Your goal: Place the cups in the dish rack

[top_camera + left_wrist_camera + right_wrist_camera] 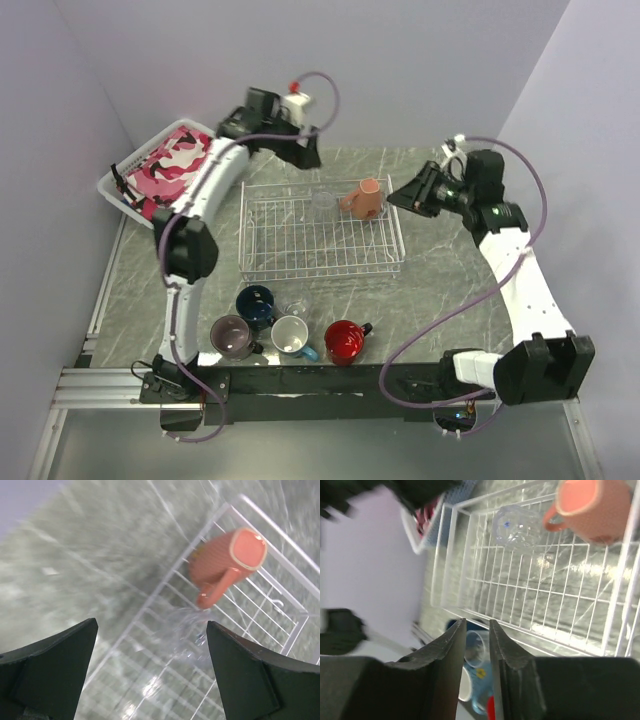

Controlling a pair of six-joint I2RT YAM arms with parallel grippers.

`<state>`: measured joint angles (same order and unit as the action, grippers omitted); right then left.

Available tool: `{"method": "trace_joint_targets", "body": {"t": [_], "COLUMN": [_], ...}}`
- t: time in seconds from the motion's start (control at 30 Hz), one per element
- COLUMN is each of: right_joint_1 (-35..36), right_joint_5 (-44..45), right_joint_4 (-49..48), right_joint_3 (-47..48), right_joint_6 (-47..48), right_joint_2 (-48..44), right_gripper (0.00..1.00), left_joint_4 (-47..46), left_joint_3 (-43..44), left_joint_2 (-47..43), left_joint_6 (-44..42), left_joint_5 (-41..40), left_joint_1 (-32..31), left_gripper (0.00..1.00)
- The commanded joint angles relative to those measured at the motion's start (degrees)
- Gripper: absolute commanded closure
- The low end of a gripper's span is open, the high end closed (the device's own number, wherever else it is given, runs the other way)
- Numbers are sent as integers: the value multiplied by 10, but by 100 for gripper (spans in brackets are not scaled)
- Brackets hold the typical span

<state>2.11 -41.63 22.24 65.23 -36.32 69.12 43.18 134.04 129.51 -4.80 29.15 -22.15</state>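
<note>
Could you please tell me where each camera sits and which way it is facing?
Top: fixed above and behind the arms, looking down on the table; left arm and right arm show.
Left wrist: over the rack's far side, looking down at the salmon mug and glass; left gripper jaws wide apart.
Right wrist: right of the rack, looking across it toward the basket; right gripper jaws narrowly apart.
All three views share the rack, mug and glass.
</note>
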Motion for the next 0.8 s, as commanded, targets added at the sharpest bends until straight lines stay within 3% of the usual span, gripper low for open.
{"method": "trace_joint_targets", "body": {"t": [0.0, 0.03, 0.07, 0.2, 0.37, 0.6, 0.77], "right_joint_1": [89, 121, 161, 235, 289, 373, 449], "right_joint_5": [126, 202, 219, 244, 251, 265, 277], "right_joint_4": [251, 278, 301, 351, 413, 408, 380], "right_joint_3": [130, 159, 173, 230, 323, 332, 289], "right_joint_6": [184, 210, 214, 206, 209, 196, 178], "right_joint_2": [55, 78, 91, 137, 209, 244, 239], "right_gripper": [66, 66, 66, 60, 61, 60, 56], "left_joint_4": [-34, -35, -34, -34, -38, -15, 7], "left_joint_3": [-38, -70, -88, -191, -309, -393, -433], "left_joint_2": [-148, -164, -193, -264, -358, -473, -545], "left_joint_6": [21, 25, 34, 40, 40, 33, 44], "left_joint_5": [39, 62, 75, 105, 100, 87, 77], "left_joint_1": [68, 81, 105, 151, 198, 220, 220], "left_gripper": [4, 4, 3, 4, 4, 4, 4]}}
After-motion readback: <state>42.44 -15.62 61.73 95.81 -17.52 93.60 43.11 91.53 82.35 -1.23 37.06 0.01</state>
